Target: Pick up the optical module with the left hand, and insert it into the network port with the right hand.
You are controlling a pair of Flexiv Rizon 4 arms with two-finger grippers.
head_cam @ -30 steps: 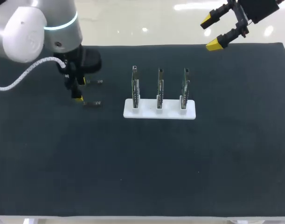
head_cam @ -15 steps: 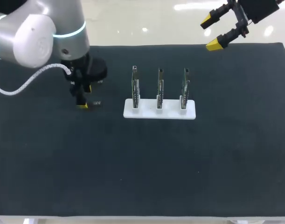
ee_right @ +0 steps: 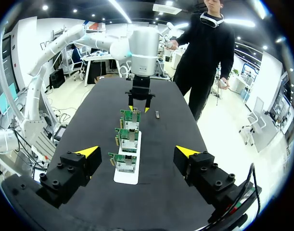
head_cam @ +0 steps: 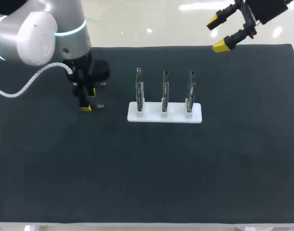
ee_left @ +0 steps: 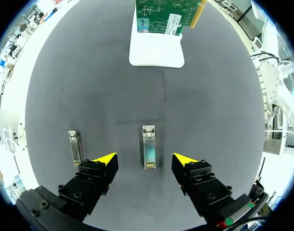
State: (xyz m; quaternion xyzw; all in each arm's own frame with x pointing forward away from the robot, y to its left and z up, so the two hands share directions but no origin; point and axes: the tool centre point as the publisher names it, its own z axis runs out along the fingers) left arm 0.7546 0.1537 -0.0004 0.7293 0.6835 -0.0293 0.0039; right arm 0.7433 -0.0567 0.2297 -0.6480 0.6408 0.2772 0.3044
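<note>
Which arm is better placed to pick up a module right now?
Left. The left tool, open and low, straddles a module without touching it. The right tool hangs open above the mat's far edge, away from the modules.

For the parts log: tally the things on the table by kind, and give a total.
optical modules: 2
network cards: 3
white stand: 1
Total: 6

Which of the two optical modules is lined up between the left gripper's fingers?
The optical module centred between the open left gripper tips; the other module lies outside them, beside one finger.
</note>
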